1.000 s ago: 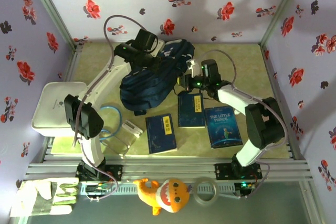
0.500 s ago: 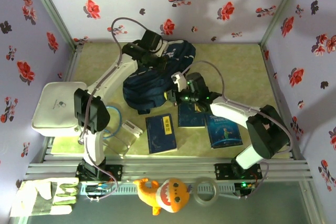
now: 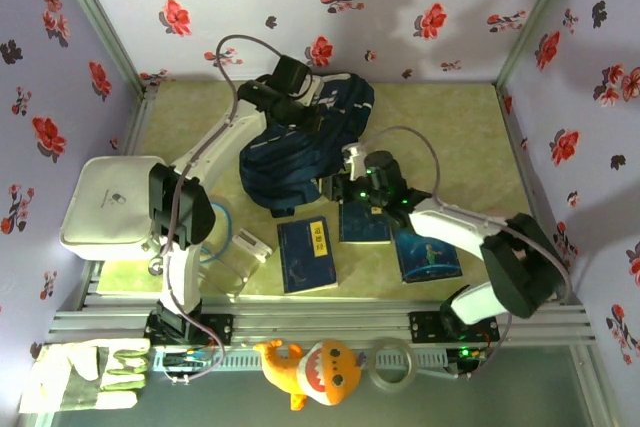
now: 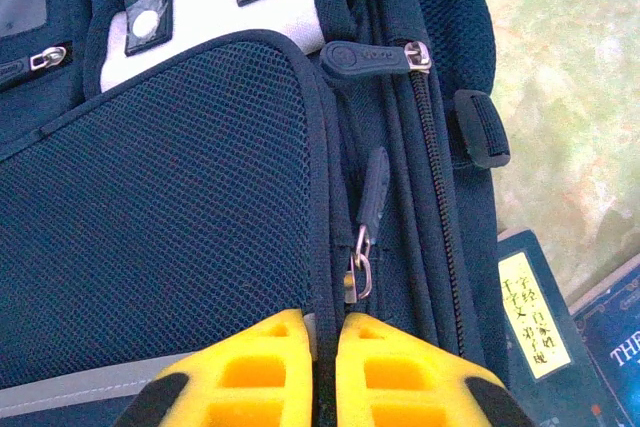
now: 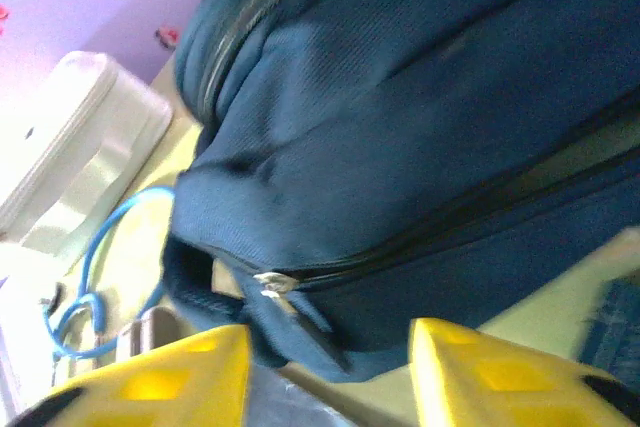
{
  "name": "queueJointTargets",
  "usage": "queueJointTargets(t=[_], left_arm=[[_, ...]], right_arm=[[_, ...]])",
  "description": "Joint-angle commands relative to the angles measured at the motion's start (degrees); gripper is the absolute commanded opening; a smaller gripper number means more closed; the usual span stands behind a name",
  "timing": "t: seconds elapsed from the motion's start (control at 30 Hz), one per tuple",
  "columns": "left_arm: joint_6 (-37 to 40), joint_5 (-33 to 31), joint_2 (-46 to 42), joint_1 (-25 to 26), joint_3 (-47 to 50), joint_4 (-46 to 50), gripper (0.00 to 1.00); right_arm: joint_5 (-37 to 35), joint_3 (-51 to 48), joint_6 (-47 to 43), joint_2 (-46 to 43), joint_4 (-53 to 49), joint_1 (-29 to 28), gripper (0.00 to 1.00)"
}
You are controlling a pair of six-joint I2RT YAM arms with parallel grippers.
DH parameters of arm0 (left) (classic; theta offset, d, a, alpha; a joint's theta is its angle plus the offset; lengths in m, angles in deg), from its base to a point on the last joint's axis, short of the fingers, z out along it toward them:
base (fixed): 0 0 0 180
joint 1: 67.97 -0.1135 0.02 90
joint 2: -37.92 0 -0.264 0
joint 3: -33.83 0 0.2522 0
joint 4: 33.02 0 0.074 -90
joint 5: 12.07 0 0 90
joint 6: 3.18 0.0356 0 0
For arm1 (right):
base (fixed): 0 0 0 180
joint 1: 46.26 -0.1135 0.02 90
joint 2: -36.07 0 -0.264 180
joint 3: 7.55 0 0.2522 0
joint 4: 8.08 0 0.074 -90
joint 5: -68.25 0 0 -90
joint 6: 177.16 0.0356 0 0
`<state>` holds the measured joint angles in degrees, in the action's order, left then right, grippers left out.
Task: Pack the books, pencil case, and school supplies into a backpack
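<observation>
The navy backpack (image 3: 290, 152) lies at mid-table, tipped on its side. My left gripper (image 3: 303, 105) is over its far end. In the left wrist view it (image 4: 325, 325) is shut on a seam ridge just below a metal zipper pull (image 4: 360, 272). My right gripper (image 3: 344, 169) is at the backpack's near right edge. In the right wrist view it (image 5: 330, 352) stands open around a zipper slider (image 5: 272, 283) and its cloth tab without touching them. Three books lie flat in front: a navy one (image 3: 307, 254), a second (image 3: 362, 222) partly under my right arm, and The Little Prince (image 3: 428, 255).
A white tray (image 3: 105, 202) sits at the left edge, with a blue cable loop (image 3: 215, 227) and a clear pouch (image 3: 240, 255) beside it. A plush shark (image 3: 310, 369), a tape roll (image 3: 392, 362) and a glove (image 3: 85, 372) lie beyond the front rail. Floral walls enclose three sides.
My right gripper slid left along the backpack's near edge while shut, then opened. The left arm drew the backpack's far end slightly to the right.
</observation>
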<state>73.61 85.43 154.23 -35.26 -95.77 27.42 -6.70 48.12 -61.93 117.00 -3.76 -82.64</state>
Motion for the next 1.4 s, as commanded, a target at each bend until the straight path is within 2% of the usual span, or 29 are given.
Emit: queueJointTargets(t=[0.0,0.17,0.37,0.5,0.7,0.93,1.0,1.07,1.1,1.17,1.37], left_arm=[[-0.5,3.6,-2.8,-1.2,-0.4,-6.3,0.00],[-0.7,5.9,-3.4,-1.4,-0.1,-7.0,0.00],[-0.8,6.7,-3.5,-1.5,0.2,-7.0,0.00],[-0.8,6.9,-3.7,-1.5,0.5,-7.0,0.00],[-0.8,7.4,-3.8,-1.5,0.9,-6.9,0.00],[-0.3,8.5,-3.5,-1.5,0.9,-6.5,0.00],[-0.3,8.5,-3.5,-1.6,0.8,-6.3,0.00],[-1.5,8.4,-3.9,-2.0,0.8,-6.1,0.00],[-2.7,8.3,-4.3,-2.4,1.1,-6.4,0.01],[-5.7,8.3,-5.8,-3.4,2.7,-7.4,0.09],[-9.9,1.7,-16.1,-5.5,15.9,-13.9,0.37]], right_arm=[[-5.8,0.2,9.0,-4.9,-0.6,2.8,0.61],[-5.1,5.2,20.1,-4.5,-10.4,5.8,0.66],[-3.4,11.0,28.4,-0.5,-14.1,6.3,0.65],[-1.4,14.4,32.1,4.0,-14.5,6.3,0.65],[4.3,18.4,35.3,10.4,-8.3,6.2,0.61],[7.8,21.4,36.1,15.2,-6.7,6.2,0.48],[8.4,21.7,36.2,15.9,-5.9,6.1,0.41],[8.7,21.9,36.1,16.2,-5.4,6.1,0.28],[8.8,22.0,36.0,16.3,-5.1,6.1,0.23],[9.0,22.3,35.8,16.5,-3.9,6.1,0.15],[8.6,24.6,35.1,17.6,-2.5,6.1,0.09]])
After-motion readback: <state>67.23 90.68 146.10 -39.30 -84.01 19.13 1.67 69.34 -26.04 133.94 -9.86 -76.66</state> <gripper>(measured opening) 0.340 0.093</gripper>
